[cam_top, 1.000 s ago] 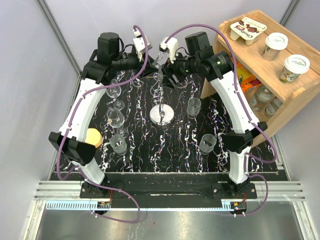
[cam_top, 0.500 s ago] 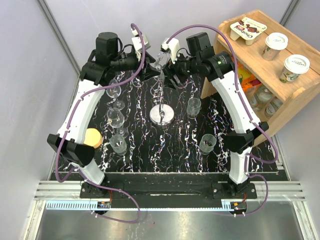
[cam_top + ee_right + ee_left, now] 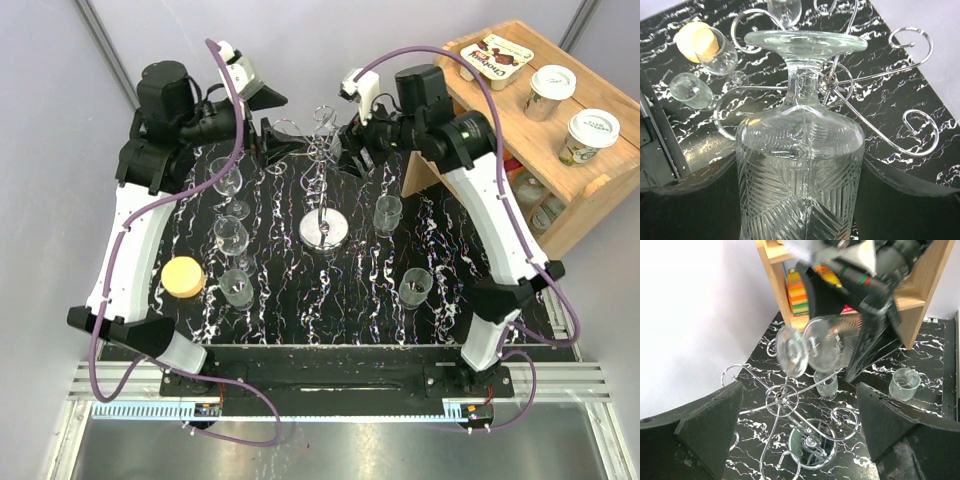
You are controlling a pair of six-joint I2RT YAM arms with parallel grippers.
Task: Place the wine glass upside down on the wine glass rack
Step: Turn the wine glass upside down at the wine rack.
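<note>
Marbled table [image 3: 330, 290], wine glass [image 3: 800, 160] rim offscreen

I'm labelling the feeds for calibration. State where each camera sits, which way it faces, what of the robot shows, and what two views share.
Top external: fixed above and behind the bases, looking down on the table; both arms show whole.
Left wrist: on the left arm, facing the wine glass rack and wooden shelf beyond; its open left fingers fill the bottom corners.
Right wrist: on the right arm, looking along the wine glass in its right fingers toward the rack.
Shared: both wrist views show wine glass and rack.
</note>
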